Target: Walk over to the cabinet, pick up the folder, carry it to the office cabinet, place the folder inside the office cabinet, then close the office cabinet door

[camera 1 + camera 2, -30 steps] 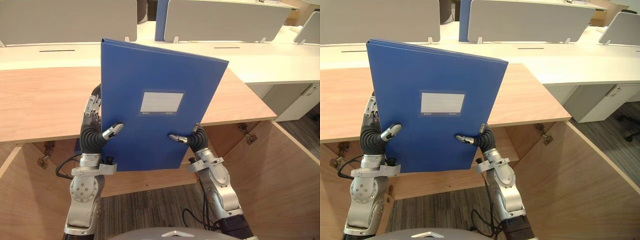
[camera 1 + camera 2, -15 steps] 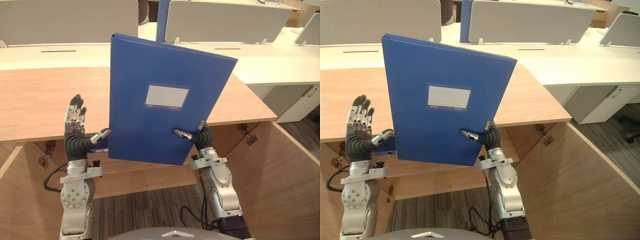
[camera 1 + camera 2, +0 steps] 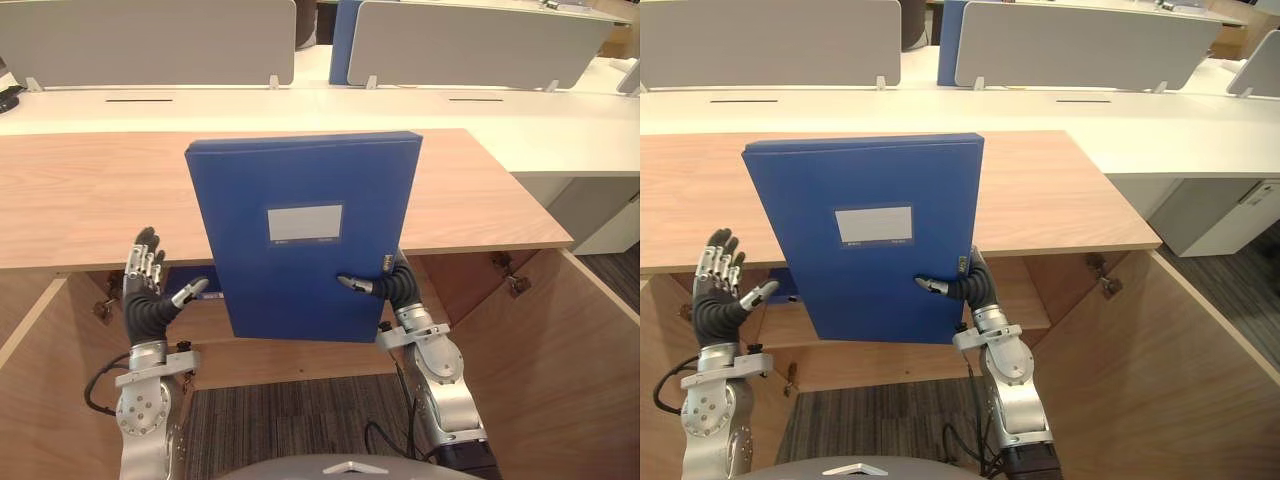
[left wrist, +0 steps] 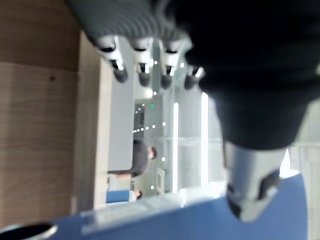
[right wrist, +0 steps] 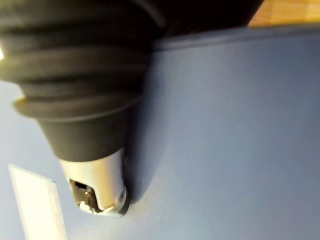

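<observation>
Before the wooden cabinet top, right hand pinches the upright folder; left hand splayed.

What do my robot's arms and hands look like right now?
The left arm and right arm are silver-grey with round joint housings. The left hand and right hand have silver, dark-tipped fingers and dark ribbed covers over the wrists.

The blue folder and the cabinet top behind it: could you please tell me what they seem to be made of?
Folder: probably plastic-covered board, smooth and matte; even blue faces, crisp edges, a label pocket. Cabinet top: wood-grain laminate or veneer, matte; fine streaks, thin edge; which one is unclear.
</observation>
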Controlling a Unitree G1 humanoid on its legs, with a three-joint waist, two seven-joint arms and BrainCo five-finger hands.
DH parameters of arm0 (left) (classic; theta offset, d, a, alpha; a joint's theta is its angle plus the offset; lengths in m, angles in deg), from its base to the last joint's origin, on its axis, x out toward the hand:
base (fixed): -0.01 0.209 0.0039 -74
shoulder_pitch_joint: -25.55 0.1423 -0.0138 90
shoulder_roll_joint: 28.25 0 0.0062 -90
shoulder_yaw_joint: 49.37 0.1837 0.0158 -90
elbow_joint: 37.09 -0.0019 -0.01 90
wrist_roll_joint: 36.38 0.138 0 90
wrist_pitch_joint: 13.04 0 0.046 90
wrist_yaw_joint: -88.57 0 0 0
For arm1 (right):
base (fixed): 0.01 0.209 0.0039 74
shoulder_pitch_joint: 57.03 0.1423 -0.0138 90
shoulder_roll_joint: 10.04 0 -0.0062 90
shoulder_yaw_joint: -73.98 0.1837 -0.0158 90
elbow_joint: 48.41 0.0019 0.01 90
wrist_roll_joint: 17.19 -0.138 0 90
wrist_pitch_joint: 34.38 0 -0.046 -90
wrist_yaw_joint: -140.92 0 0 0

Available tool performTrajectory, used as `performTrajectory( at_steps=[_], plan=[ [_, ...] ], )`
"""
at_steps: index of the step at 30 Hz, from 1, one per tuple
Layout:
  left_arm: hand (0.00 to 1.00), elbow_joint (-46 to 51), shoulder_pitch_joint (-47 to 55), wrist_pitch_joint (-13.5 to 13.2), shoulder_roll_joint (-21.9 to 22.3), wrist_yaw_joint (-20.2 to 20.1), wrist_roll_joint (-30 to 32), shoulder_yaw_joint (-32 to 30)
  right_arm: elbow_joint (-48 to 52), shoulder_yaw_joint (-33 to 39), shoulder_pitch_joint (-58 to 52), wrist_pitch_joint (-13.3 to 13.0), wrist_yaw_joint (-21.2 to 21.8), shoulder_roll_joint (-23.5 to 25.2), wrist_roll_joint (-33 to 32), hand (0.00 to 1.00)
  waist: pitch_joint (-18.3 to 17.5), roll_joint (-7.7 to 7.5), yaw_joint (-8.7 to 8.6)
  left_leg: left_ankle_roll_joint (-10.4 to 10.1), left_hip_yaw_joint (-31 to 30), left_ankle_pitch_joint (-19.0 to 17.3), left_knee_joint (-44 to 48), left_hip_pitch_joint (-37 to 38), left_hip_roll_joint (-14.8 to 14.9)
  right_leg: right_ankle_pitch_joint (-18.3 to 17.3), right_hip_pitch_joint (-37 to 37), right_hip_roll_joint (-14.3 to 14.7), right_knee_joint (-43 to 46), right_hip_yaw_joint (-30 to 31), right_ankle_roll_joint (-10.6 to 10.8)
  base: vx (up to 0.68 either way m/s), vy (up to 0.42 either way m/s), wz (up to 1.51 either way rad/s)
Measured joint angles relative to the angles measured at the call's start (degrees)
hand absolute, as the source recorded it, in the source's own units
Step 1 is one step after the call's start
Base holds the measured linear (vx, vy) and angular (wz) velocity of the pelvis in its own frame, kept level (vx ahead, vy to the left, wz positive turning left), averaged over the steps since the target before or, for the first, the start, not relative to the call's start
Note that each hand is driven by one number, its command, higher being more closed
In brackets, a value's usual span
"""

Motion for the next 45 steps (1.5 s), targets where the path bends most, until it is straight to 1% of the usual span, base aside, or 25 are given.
performTrajectory(
  at_steps=[5,10,12,17,20,24,27,31,33,35,36,37,38,39,40,41,42,43,44,45],
  plan=[
    [0.00,-1.81,1.84,0.52,-0.11,-0.08,0.16,1.04,-2.93,-0.61,-0.05,0.25,-0.98,-1.52,2.11,1.00,0.23,0.37,0.49,-0.02,-0.21,0.59,-0.77,0.52,-0.07,-0.04,0.25,-0.11,0.03,-0.14,0.07,-0.05,-0.026,0.03],
    [0.00,-2.46,2.92,0.62,-0.12,-0.03,0.56,1.24,-4.06,-1.08,-0.05,0.35,-1.23,-2.59,2.15,1.00,0.25,0.39,0.48,-0.05,-1.03,0.78,-0.87,0.83,-0.08,-0.29,0.91,-0.34,0.04,-1.05,0.42,-0.04,-0.028,0.09],
    [0.00,-3.85,3.03,0.68,-0.21,-0.04,0.56,1.56,-4.08,-1.08,-0.05,0.35,-1.98,-2.70,2.16,1.00,0.25,0.39,0.67,-0.08,-1.45,0.87,-0.87,0.74,-0.13,-0.37,0.91,-0.41,0.06,-1.35,0.53,-0.03,-0.021,0.09],
    [0.00,-5.61,3.71,1.17,-0.27,-0.49,0.57,2.04,-4.52,-1.11,-0.05,0.35,-2.08,-2.87,2.15,1.00,0.23,0.36,1.08,-0.08,-1.61,0.94,-0.86,0.57,-0.15,-0.40,0.98,-0.44,0.07,-1.50,0.57,0.00,-0.004,0.01],
    [0.00,-9.42,3.82,1.83,-0.78,-0.99,0.76,2.34,-6.52,-1.12,-0.09,0.53,-2.14,-3.04,2.16,1.00,0.22,0.33,1.21,-0.08,-1.67,0.94,-0.86,0.58,-0.16,-0.40,1.02,-0.45,0.07,-1.54,0.57,0.00,0.000,0.00],
    [0.00,-15.34,3.85,2.39,-2.31,-1.00,3.14,2.66,-6.66,-1.12,-0.09,0.57,-2.14,-3.72,2.15,1.00,0.21,0.31,1.27,-0.08,-1.67,0.94,-0.86,0.57,-0.15,-0.43,0.97,-0.45,0.11,-1.53,0.58,-0.01,-0.005,0.00],
    [0.00,-19.51,3.85,3.06,-2.63,-0.99,5.13,2.69,-6.66,-1.16,-0.10,0.57,-2.15,-4.01,2.14,1.00,0.23,0.28,1.31,-0.08,-1.66,0.94,-0.86,0.57,-0.16,-0.44,0.84,-0.46,0.13,-1.52,0.58,-0.02,-0.012,0.00],
    [0.00,-26.12,3.27,3.34,-4.06,-0.92,6.39,3.09,-6.68,-1.76,-0.35,0.54,-2.23,-4.55,2.13,1.00,0.28,0.20,1.32,-0.09,-1.69,0.94,-0.84,0.41,-0.13,-0.49,0.62,-0.40,-0.03,-1.55,0.56,-0.03,-0.017,0.00],
    [0.00,-31.06,2.70,4.07,-5.97,-0.63,7.56,3.38,-7.29,-4.08,-0.46,0.34,-2.23,-6.52,2.33,1.00,0.40,0.09,1.28,-0.10,-1.70,0.93,-0.78,-0.07,-0.11,-0.47,0.21,-0.33,-0.18,-1.55,0.57,0.00,0.000,0.00],
    [0.00,-33.20,2.16,4.43,-7.08,-0.38,8.59,3.53,-7.99,-5.42,-0.47,0.30,-2.34,-7.68,2.96,1.00,0.73,-0.15,1.24,-0.20,-1.67,0.76,0.17,-1.77,0.00,-0.47,-1.22,-0.39,0.32,-1.43,0.55,0.00,0.000,0.00],
    [0.00,-33.62,1.39,4.44,-7.65,0.12,8.85,3.75,-8.05,-5.85,-0.25,0.30,-2.35,-8.23,4.09,1.00,1.57,-0.42,1.33,-0.37,-1.65,-0.29,3.13,-4.12,0.08,-0.48,-2.45,-0.55,1.39,-1.33,0.48,-0.04,-0.025,0.02],
    [0.00,-33.67,0.60,4.44,-8.01,0.49,9.14,3.90,-8.06,-5.93,0.12,0.29,-2.57,-8.46,4.84,1.00,3.00,-0.41,1.38,-0.48,-1.67,-1.72,6.57,-6.30,0.37,-0.54,-3.46,-0.56,2.43,-1.26,0.37,-0.05,-0.018,0.02],
    [0.00,-33.73,0.18,4.44,-8.17,0.65,9.52,3.98,-8.06,-6.12,0.31,0.26,-3.23,-8.61,5.64,1.00,3.66,-0.29,1.38,-0.44,-1.66,-2.71,8.89,-7.73,0.55,-0.59,-4.06,-0.51,3.08,-1.23,0.30,-0.06,-0.010,0.01],
    [0.00,-34.03,-0.43,4.44,-8.40,0.76,9.84,4.21,-8.03,-6.26,0.48,0.22,-4.13,-8.79,6.58,1.00,4.56,0.10,1.35,-0.52,-1.65,-4.10,12.04,-9.48,0.86,-0.67,-4.73,-0.35,3.87,-1.17,0.19,-0.08,-0.001,-0.03],
    [0.00,-35.37,-0.92,4.39,-8.65,0.95,10.67,4.56,-8.03,-6.36,0.62,0.21,-5.10,-9.16,7.42,1.00,5.31,0.84,1.34,-0.50,-1.54,-5.64,15.33,-11.27,1.54,-0.90,-5.55,-0.07,4.84,-1.04,-0.01,-0.12,0.003,-0.11],
    [0.00,-36.07,-1.72,4.40,-8.72,1.90,11.24,4.72,-8.01,-6.99,1.30,-0.08,-6.75,-9.55,8.84,1.00,5.83,1.46,1.27,-0.50,-1.17,-6.91,17.92,-12.94,2.04,-1.50,-6.97,0.17,6.46,-0.52,-0.17,-0.10,0.003,-0.17],
    [0.00,-36.11,-1.82,4.39,-8.79,2.23,11.37,4.88,-7.92,-7.43,1.88,-0.21,-7.32,-9.83,9.29,1.00,6.18,1.76,1.23,-0.40,-0.89,-7.50,19.07,-13.74,2.29,-1.81,-7.79,0.31,7.46,-0.05,-0.18,-0.13,0.008,-0.29],
    [0.00,-36.66,-2.23,4.32,-8.99,2.90,11.67,5.53,-7.75,-8.01,3.01,-1.05,-8.74,-10.49,10.92,1.00,6.70,2.23,1.28,-0.53,-0.22,-8.57,21.48,-15.42,2.73,-2.54,-9.86,0.48,9.86,0.50,-0.11,-0.14,0.014,-0.23],
    [0.00,-37.98,-3.39,4.30,-9.21,2.97,11.84,5.93,-7.70,-8.10,4.42,-1.77,-9.65,-10.77,12.03,1.00,7.25,2.69,0.97,-0.44,-0.16,-9.42,23.91,-17.66,3.13,-3.52,-12.33,0.45,12.74,0.73,-0.13,-0.17,0.016,-0.17],
    [0.00,-38.38,-4.19,4.29,-9.39,3.07,11.84,6.16,-7.70,-8.30,5.31,-2.18,-10.29,-11.01,12.69,1.00,7.69,2.85,0.75,-0.54,-0.17,-9.77,25.36,-18.92,3.31,-4.07,-13.80,0.40,14.52,0.87,-0.13,-0.19,0.020,-0.04]
  ],
)
